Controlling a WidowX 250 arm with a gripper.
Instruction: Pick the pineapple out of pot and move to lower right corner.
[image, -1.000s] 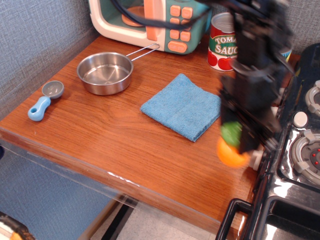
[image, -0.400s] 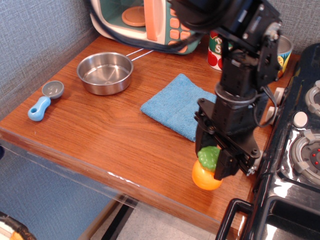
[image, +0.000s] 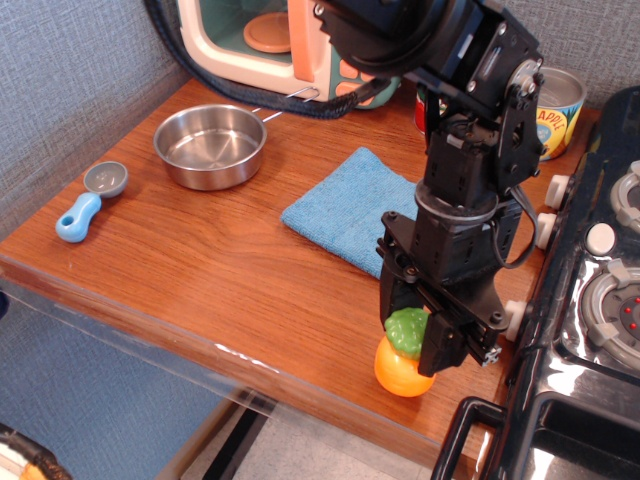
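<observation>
The pineapple (image: 401, 362), an orange toy fruit with a green leafy cap, is at the table's near right corner (image: 440, 415), low over or touching the wood. My gripper (image: 412, 336) points down and is shut on its green cap. The pot (image: 210, 146), a shiny steel pan with a wire handle, stands empty at the back left of the table, far from the gripper.
A blue cloth (image: 355, 211) lies mid-table behind the gripper. A grey-and-blue scoop (image: 90, 198) lies at the left edge. A toy microwave (image: 290, 40) and a yellow can (image: 555, 98) stand at the back. A black toy stove (image: 600, 300) borders the right side.
My gripper has carried the pineapple left and down, from the right edge beside the stove to the near right corner, lowering it to the tabletop. The grip on the green cap has held.
</observation>
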